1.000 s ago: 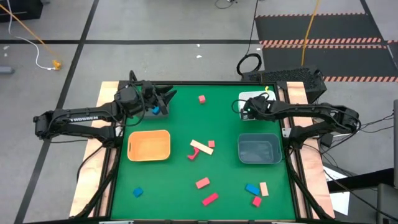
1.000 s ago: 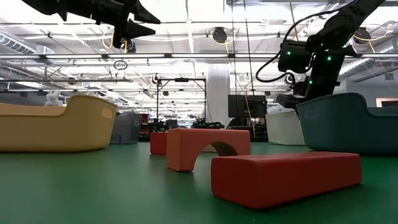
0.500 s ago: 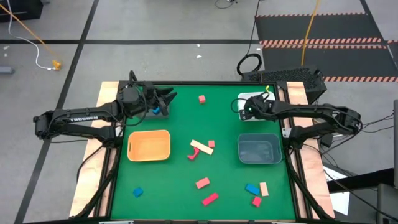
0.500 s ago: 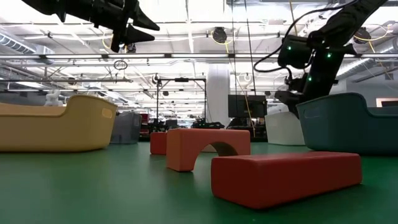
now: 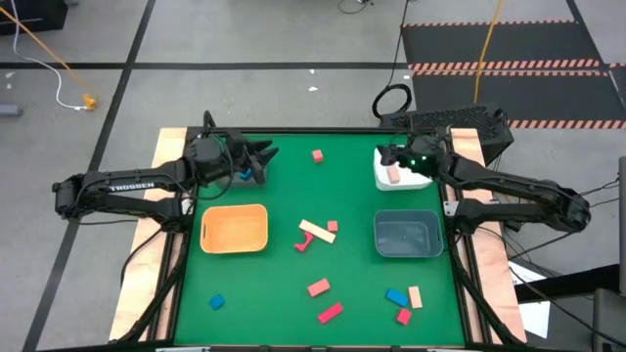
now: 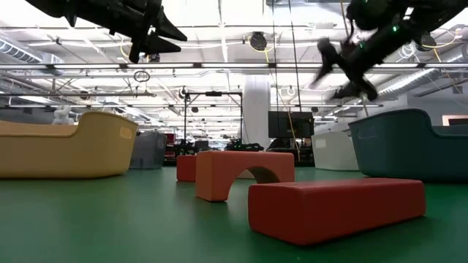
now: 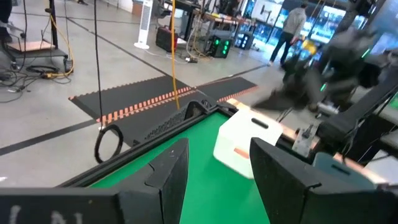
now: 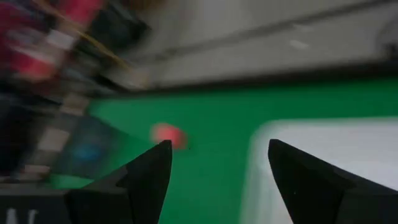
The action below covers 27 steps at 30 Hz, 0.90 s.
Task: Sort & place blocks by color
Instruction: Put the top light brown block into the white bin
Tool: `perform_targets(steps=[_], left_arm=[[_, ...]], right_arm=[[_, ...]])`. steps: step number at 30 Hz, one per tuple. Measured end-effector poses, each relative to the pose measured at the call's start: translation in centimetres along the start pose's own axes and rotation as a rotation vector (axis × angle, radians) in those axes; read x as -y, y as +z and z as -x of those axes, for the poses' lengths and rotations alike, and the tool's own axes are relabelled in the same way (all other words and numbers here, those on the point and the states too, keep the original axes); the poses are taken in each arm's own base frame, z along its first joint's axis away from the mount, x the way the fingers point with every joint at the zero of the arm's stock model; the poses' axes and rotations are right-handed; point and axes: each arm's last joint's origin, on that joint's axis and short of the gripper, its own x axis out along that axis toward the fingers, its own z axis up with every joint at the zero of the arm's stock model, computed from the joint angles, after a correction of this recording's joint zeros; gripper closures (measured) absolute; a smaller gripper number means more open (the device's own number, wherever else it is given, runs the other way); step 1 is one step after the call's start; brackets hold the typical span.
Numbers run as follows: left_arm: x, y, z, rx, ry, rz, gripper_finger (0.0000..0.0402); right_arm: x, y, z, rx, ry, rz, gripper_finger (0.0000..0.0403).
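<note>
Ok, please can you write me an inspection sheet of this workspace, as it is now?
Surface: green table top, wooden borders.
Job's things: red, blue and tan blocks scattered over the middle and near side; one pale block lies in the white bin; orange bin and grey-blue bin look empty.
Clutter: nothing seen.
Grippers: left gripper open, empty, above the far left corner; right gripper open, empty, above the white bin's far edge.
Cables: yellow cable and coiled black cable on the floor.
Surroundings: striped black mats; a person far off.
</note>
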Motion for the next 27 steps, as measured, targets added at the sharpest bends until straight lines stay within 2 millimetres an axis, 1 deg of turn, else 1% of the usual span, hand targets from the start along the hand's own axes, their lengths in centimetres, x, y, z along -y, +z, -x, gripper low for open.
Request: perform_targets(steps=[3,5,7,10,14,18,20,24,27], left_arm=[[0.0,-0.1,0.0,-0.013,0.004,-0.038,0.0229],[0.0,-0.1,0.0,-0.015,0.004,-0.052,0.0229],[0.0,-0.1,0.0,-0.015,0.004,-0.059,0.0229],[0.0,-0.1,0.0,-0.015,0.004,-0.059,0.0229],[0.0,-0.1,0.0,-0.015,0.004,-0.058,0.0229],[0.0,-0.1,0.0,-0.015,0.004,-0.059,0.0229],[0.0,-0.1,0.0,-0.015,0.004,-0.059,0.0229],[0.0,-0.2,0.0,-0.016,0.004,-0.059,0.0229],[-0.1,-0.2,0.0,-0.023,0.005,-0.061,0.0229]], right_arm=[[-2.1,0.9,0.4,0.103,0.203,0.020,0.0147],[-3.4,1.0,0.6,0.149,0.328,0.038,0.0147],[-4.6,0.9,0.9,0.184,0.430,0.058,0.0147],[-6.0,0.2,1.1,0.206,0.526,0.086,0.0147],[-7.1,-1.3,0.8,0.171,0.581,0.105,0.0147],[-8.0,-2.7,0.4,0.139,0.579,0.116,0.0147],[-9.0,-2.9,0.3,0.140,0.585,0.138,0.0147],[-11.3,-2.8,0.3,0.149,0.613,0.226,0.0147],[-12.7,-2.8,0.0,0.105,0.581,0.298,0.0147]])
